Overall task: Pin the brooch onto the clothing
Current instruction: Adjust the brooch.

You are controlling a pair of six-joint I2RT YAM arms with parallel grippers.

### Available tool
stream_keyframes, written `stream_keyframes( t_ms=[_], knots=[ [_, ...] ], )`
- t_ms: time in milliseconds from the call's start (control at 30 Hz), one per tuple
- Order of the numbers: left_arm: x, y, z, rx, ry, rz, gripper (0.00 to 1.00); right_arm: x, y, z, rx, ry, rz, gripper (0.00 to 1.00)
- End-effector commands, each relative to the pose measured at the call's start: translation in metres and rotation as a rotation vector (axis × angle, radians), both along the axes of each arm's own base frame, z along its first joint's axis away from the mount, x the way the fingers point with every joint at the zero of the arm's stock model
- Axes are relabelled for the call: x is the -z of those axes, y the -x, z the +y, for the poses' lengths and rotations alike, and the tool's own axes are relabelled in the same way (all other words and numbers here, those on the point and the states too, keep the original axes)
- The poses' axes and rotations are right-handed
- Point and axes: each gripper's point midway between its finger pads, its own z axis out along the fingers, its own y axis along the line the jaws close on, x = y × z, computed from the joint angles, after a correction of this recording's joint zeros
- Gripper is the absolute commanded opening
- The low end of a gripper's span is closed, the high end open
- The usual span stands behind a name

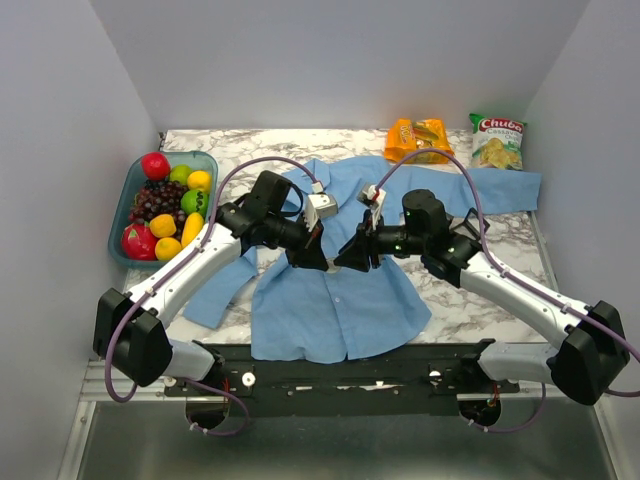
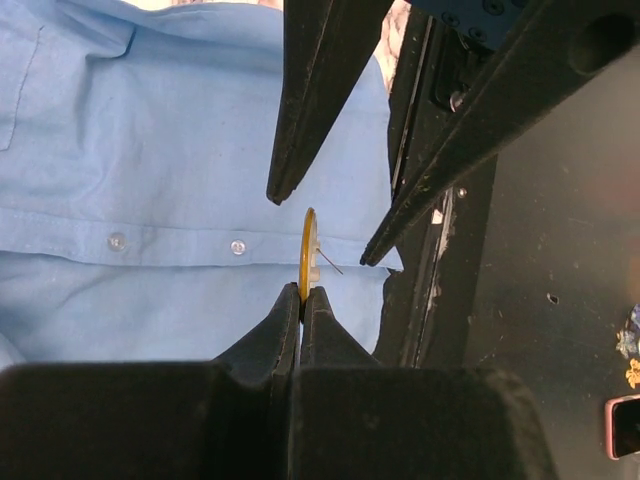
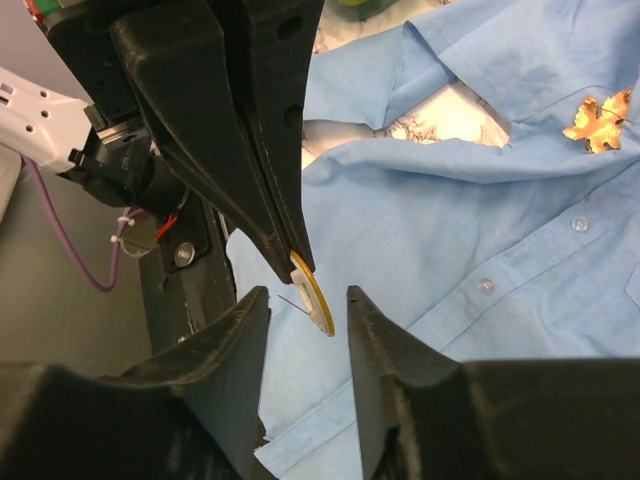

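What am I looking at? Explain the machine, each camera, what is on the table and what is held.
Two black-and-white robot arms, left arm and right arm, are bolted at the near edge of a marble-patterned table.

The top view looks down from above and behind them. The other two pictures come from a camera on each wrist.

On the table lie a light blue collared button shirt, a teal tub of toy fruit, an orange snack packet and a green-and-white chips bag.

The left arm's fingers pinch a small round yellow-edged brooch, seen edge-on with its pin sticking out. The right arm's fingers stand open on either side of it.
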Motion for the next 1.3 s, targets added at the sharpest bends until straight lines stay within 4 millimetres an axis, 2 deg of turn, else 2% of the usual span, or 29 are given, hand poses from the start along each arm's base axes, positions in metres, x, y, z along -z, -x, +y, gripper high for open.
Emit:
stream_keyframes(
  t_ms=[0, 367, 467, 600, 633, 667, 767, 1267],
  knots=[
    [-0.013, 0.010, -0.001, 0.044, 0.053, -0.002, 0.00, 0.003, 0.009, -0.001, -0.049, 0.005, 0.006, 0.43],
    [-0.019, 0.015, -0.003, 0.069, 0.081, -0.001, 0.00, 0.010, 0.012, 0.003, -0.086, 0.008, 0.030, 0.34],
    [-0.021, 0.016, -0.003, 0.075, 0.090, -0.002, 0.00, 0.012, 0.013, 0.003, -0.092, 0.012, 0.036, 0.26],
    [-0.018, 0.016, -0.003, 0.069, 0.089, 0.007, 0.02, 0.010, 0.015, 0.003, -0.098, 0.004, 0.028, 0.02],
    [-0.018, 0.016, -0.003, 0.069, 0.093, 0.007, 0.05, 0.009, 0.016, 0.003, -0.100, 0.000, 0.024, 0.01],
    [-0.018, 0.017, -0.003, 0.072, 0.094, 0.008, 0.17, 0.007, 0.017, 0.003, -0.109, -0.008, 0.019, 0.01],
    [-0.016, 0.018, -0.003, 0.069, 0.093, 0.010, 0.30, 0.003, 0.020, 0.004, -0.125, -0.022, 0.014, 0.01],
    [-0.011, 0.026, -0.002, 0.086, 0.116, 0.034, 0.29, -0.008, 0.025, 0.006, -0.156, -0.059, 0.009, 0.01]
  ],
)
